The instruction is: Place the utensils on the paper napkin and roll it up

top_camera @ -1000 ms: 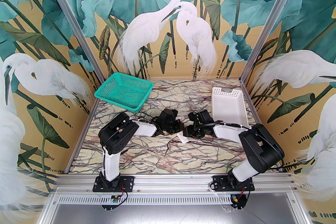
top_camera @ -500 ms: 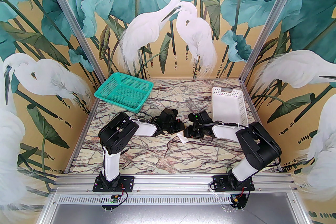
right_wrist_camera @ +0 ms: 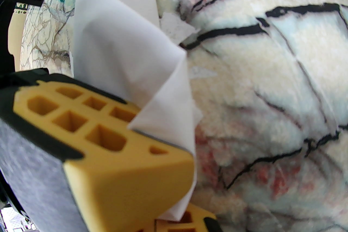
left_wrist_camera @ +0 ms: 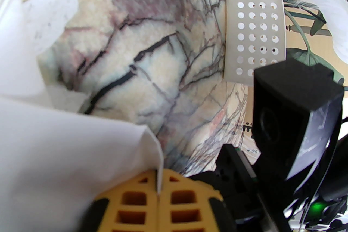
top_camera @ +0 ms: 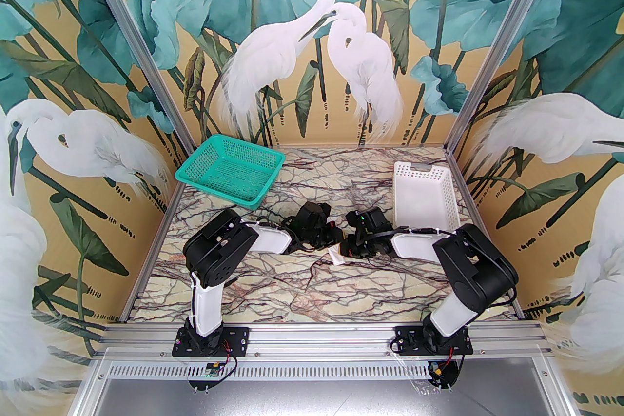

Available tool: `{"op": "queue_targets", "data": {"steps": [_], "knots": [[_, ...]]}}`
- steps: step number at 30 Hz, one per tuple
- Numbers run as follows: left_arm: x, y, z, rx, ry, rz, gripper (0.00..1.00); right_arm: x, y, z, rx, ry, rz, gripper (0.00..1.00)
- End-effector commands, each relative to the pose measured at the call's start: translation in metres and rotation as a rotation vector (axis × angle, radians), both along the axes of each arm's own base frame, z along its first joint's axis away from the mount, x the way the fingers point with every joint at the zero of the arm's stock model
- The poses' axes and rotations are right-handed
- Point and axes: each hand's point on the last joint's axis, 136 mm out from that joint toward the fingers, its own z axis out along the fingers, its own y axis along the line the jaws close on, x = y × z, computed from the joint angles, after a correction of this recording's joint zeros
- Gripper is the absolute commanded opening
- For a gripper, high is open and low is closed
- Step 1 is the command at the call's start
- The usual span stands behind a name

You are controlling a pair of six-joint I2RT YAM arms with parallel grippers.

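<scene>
Napkin (right_wrist_camera: pixel 122 48) pinched by left end effector (left_wrist_camera: pixel 158 187) and by right end effector (right_wrist_camera: pixel 185 195)

Napkin: white paper napkin (right_wrist_camera: pixel 117 48), folded into loose, bunched layers.
Grip: right gripper (right_wrist_camera: pixel 180 205), yellow latticed fingers (right_wrist_camera: pixel 114 171) closed on the napkin's lower corner.
Surface: cream marble-patterned table (right_wrist_camera: pixel 272 76), dark veins.

Robot lab test cell. Aluminium posts (top_camera: pixel 145 58) frame printed heron wall panels (top_camera: pixel 312 38) around a marble-patterned counter (top_camera: pixel 312 292). Two arms (top_camera: pixel 219 253) are bolted to a rail (top_camera: pixel 321 336) at its near edge.
</scene>
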Motion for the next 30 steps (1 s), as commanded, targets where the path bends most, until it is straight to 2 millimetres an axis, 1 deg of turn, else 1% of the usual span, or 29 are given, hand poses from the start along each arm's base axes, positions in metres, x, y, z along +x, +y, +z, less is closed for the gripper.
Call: {"op": "queue_targets", "data": {"steps": [1, 5, 9, 13, 16, 18, 19, 21, 23, 25, 28, 30], "knots": [[0.005, 0.006, 0.027, 0.001, -0.085, 0.008, 0.09, -0.030, -0.023, -0.029, -0.093, 0.121, 0.000, 0.00], [0.007, 0.021, 0.046, 0.021, -0.130, 0.014, 0.19, -0.032, -0.029, -0.030, -0.095, 0.125, -0.010, 0.00], [0.008, 0.048, 0.065, 0.040, -0.174, 0.057, 0.27, -0.034, -0.034, -0.032, -0.099, 0.137, -0.028, 0.00], [0.000, 0.081, 0.064, 0.119, -0.183, 0.115, 0.35, -0.034, -0.038, -0.034, -0.106, 0.149, -0.048, 0.00], [-0.010, 0.095, 0.055, 0.149, -0.168, 0.137, 0.38, -0.035, -0.040, -0.038, -0.112, 0.161, -0.055, 0.00], [-0.015, 0.095, 0.048, 0.146, -0.157, 0.144, 0.38, -0.035, -0.039, -0.039, -0.110, 0.164, -0.057, 0.00], [-0.017, 0.091, 0.044, 0.143, -0.150, 0.140, 0.39, -0.035, -0.040, -0.040, -0.110, 0.166, -0.059, 0.00], [-0.020, 0.081, 0.037, 0.138, -0.139, 0.121, 0.41, -0.035, -0.039, -0.040, -0.107, 0.169, -0.059, 0.00], [-0.022, 0.070, 0.030, 0.138, -0.127, 0.105, 0.46, -0.035, -0.039, -0.039, -0.107, 0.166, -0.059, 0.00], [-0.020, 0.061, 0.023, 0.142, -0.117, 0.102, 0.49, -0.035, -0.039, -0.039, -0.107, 0.167, -0.058, 0.00], [-0.018, 0.053, 0.014, 0.149, -0.098, 0.112, 0.50, -0.035, -0.039, -0.038, -0.107, 0.164, -0.056, 0.00], [-0.015, 0.052, 0.011, 0.157, -0.092, 0.125, 0.50, -0.035, -0.039, -0.037, -0.105, 0.163, -0.056, 0.00]]}}
